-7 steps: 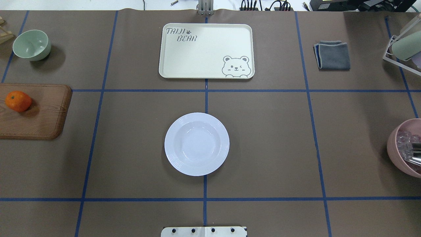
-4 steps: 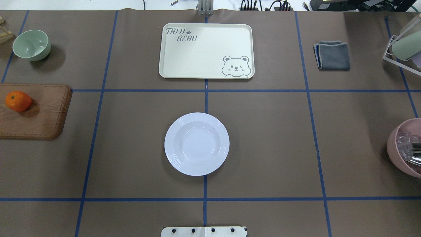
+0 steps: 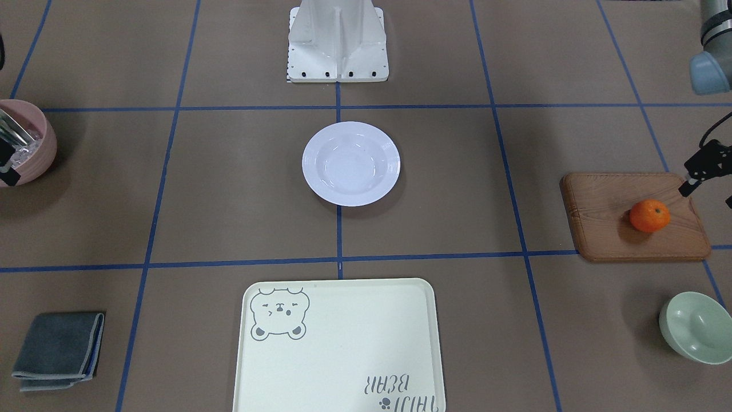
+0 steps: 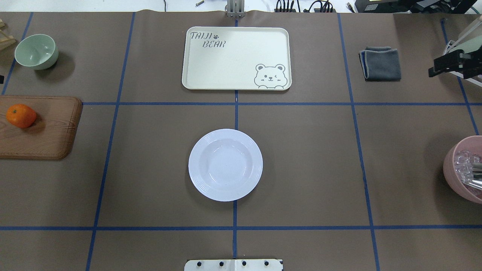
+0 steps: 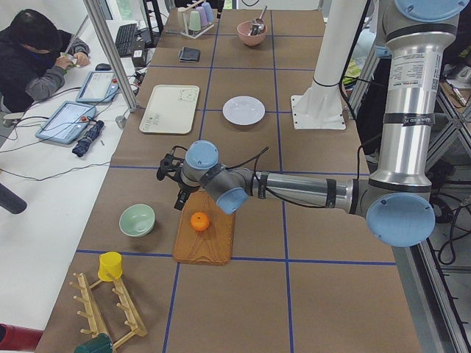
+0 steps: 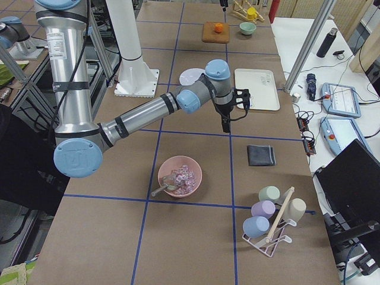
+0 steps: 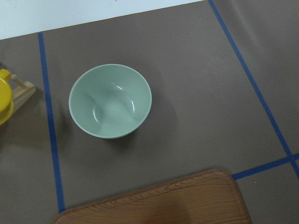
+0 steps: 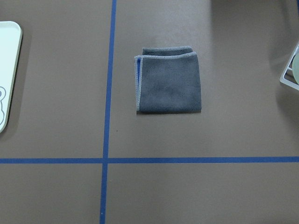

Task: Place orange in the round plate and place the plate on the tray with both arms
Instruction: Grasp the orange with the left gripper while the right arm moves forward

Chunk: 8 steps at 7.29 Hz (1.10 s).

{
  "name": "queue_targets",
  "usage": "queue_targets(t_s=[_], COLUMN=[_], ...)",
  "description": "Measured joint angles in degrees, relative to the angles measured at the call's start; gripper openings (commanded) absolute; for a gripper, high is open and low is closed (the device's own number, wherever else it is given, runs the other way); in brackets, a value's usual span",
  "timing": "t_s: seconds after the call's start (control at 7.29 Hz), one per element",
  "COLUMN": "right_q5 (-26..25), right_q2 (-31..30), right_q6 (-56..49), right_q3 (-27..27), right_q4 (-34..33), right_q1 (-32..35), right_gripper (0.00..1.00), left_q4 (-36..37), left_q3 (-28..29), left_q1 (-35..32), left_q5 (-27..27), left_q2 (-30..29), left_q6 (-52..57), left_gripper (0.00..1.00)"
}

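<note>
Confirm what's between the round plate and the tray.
Nothing stands between the round plate and the tray: only bare brown table cover crossed by a blue tape line, clearest in the overhead view.
</note>
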Motion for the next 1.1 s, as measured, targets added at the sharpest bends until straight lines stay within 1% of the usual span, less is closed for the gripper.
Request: queue_targets(t_s=[0.14, 0.27, 0.41, 0.69, 1.1], right_q5=[-4.22, -5.94, -6.50, -6.94, -7.15], right_q2=[2.65, 3.76, 4.17, 4.40, 4.45], right_q6=[0.52, 0.70, 0.76, 0.74, 0.71], right_q3=[2.23, 3.13, 3.47, 3.56, 3.57], right_q4=[-6.67, -9.42, -10.39, -10.69, -10.70], right_q1=[-3.89, -6.23, -7.47, -8.81, -9.30], right_gripper=[1.00, 1.00, 1.00, 1.00, 1.00], left_q4=[-0.44, -0.68, -0.81, -0.83, -0.84], left_q3=[0.13, 0.67, 1.59, 2.76, 4.88], left_q1=[3.27, 6.33, 8.26, 10.50, 11.98], left_q5=[4.38, 8.22, 10.11, 12.15, 13.37], left_q2=[0.77, 1.17, 1.37, 2.02, 2.08], left_q6=[-1.23, -2.27, -2.75, -2.92, -2.82], left_gripper=[0.98, 0.98, 0.98, 0.98, 0.98])
